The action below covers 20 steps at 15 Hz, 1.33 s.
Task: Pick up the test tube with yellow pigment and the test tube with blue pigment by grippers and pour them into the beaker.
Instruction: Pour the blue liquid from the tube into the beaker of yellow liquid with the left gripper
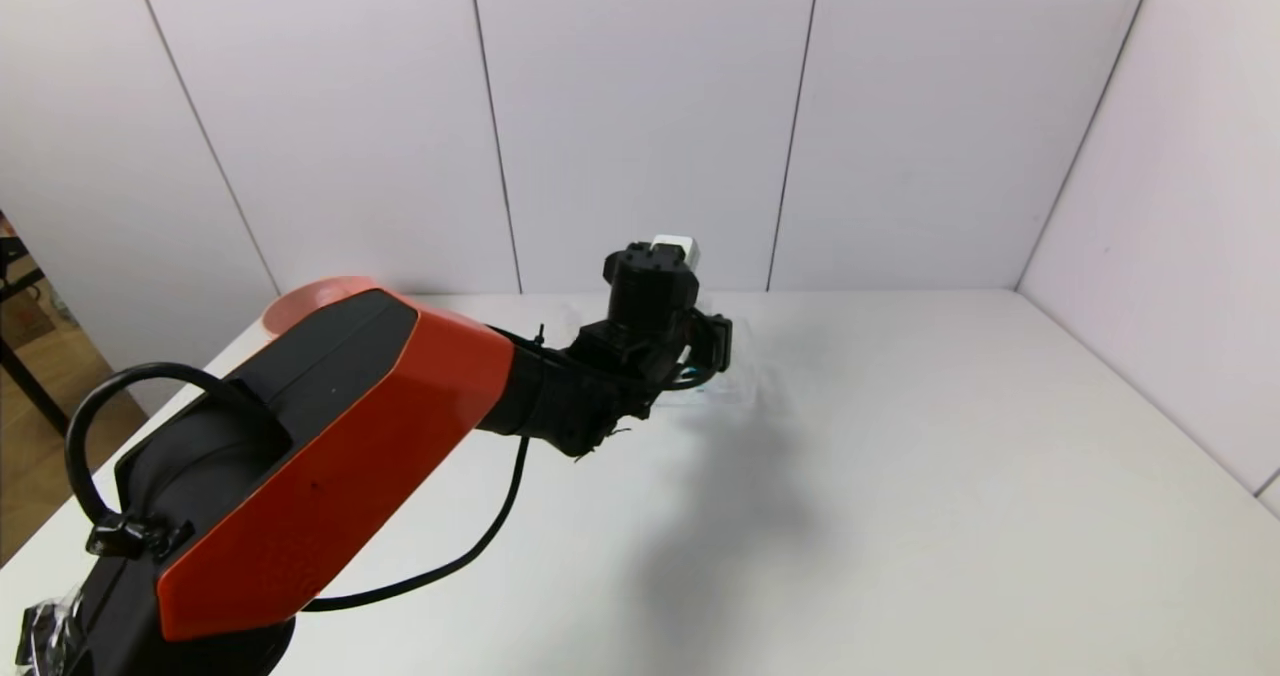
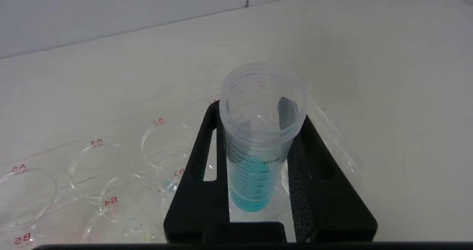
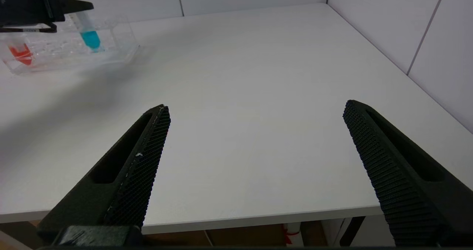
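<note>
My left gripper [image 2: 258,176] pinched the blue tube [image 2: 258,139] near its rim, upright, its tip inside the rack [image 3: 70,50] at the back middle of the tabletop [image 3: 258,76]. My right gripper [image 3: 255,154] hung spread, well apart.

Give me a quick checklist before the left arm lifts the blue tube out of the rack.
1. Left tool closed on the blue tube: ok, both pads touch its sides.
2. Tube upright: ok.
3. Blue liquid well below the open rim: ok.
4. Tube tip out of the clear rack: not ok, it sits low at the rack.
5. Beaker located: cannot tell, none in view.
6. Right tool out of the way: ok, open over the near table edge.
</note>
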### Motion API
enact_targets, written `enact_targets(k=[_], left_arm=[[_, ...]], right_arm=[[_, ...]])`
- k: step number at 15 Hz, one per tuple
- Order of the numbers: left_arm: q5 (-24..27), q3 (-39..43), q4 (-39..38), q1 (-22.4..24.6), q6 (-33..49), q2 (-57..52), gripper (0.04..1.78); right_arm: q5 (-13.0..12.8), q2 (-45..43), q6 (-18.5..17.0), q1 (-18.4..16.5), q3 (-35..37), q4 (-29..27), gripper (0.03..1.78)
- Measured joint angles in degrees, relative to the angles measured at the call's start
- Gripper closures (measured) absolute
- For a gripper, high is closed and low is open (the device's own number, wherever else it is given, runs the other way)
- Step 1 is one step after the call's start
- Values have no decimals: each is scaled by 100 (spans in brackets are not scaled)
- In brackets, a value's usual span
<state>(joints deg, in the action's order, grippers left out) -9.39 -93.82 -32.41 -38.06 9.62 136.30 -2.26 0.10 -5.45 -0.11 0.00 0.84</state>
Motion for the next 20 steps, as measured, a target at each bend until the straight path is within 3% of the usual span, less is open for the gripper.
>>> enact_targets(k=[20], left_arm=[[-444,94,679,-199,-458,-1334,136]], right_arm=[[-2,0,-2,1,0,1,10]])
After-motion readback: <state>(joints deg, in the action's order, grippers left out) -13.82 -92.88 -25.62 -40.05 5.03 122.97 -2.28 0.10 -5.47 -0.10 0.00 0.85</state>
